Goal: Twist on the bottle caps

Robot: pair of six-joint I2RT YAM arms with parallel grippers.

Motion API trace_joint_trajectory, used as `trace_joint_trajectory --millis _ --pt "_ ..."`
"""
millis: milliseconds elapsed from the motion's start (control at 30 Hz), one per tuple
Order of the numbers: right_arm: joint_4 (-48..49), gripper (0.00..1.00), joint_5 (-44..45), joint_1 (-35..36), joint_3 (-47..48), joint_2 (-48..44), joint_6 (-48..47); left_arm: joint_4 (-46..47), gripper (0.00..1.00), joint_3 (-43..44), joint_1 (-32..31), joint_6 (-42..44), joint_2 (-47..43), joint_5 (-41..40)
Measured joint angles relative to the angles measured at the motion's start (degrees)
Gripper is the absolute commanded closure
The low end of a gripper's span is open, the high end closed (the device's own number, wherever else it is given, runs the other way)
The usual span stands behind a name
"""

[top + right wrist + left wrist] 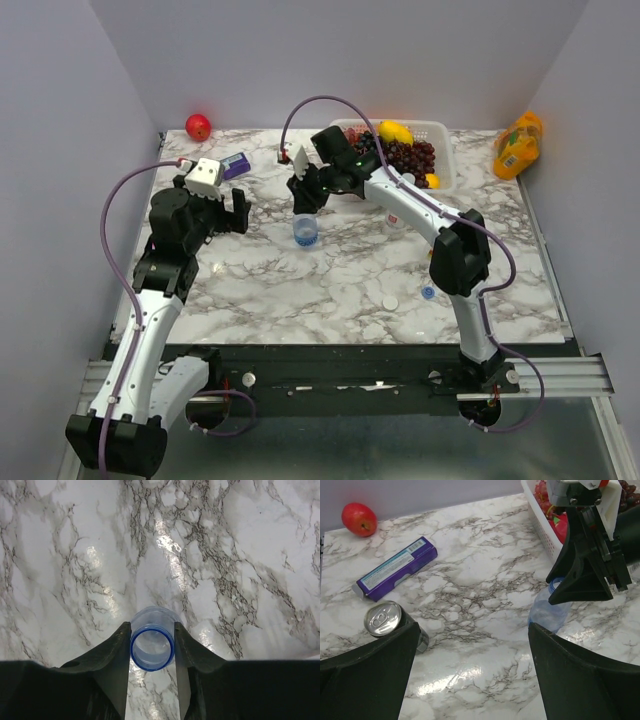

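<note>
Bottle [305, 232], clear plastic, blue rim, mouth open and uncapped, standing upright about mid-worktop [300, 290]; taken here as the reference for every placing. Right claw [152, 626]: directly above the bottle, its two fingers pressed to either side of the neck, pinching it. Left claw [472, 632]: to the left of the bottle and apart from it, spread wide, holding nothing. White cap [390, 302]: nearer the arm bases than the bottle and off to its right, lying loose. Blue cap [428, 292]: further right again, just beside the white one, close under the right arm. Can [382, 619], purple box [395, 569] and apple [359, 519]: all left of the bottle, the apple furthest back. Basket [536, 517] of fruit: behind the bottle and to its right. Orange and yellow bag: far right of the bottle, at the back corner. Hazards, by judgement: the fingers sit at the very neck where a cap must go, so a cap brought in now would likely foul them. Both caps lie on the right arm's side, so the left arm reaching for one risks striking that arm. The bottle looks light and may tip or spin if the pinch slackens during twisting. A small cap set on crooked would cross-thread.
</note>
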Motion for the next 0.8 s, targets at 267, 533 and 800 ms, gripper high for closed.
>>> trace_joint_trajectory --millis 267,533,800 --pt "-5.2 0.84 -1.2 -0.4 -0.3 -5.2 -2.3 5.6 0.01 -9.8 0.0 3.4 0.3 17.3" --pt "-13.3 0.84 -9.5 -1.5 -0.2 -21.3 -6.5 15.3 0.01 -16.7 -3.5 4.2 5.1 33.9" --pt "-19.0 0.83 -13.1 -1.5 0.1 -22.8 -5.7 28.1 0.01 -18.0 -16.2 6.5 8.5 36.0"
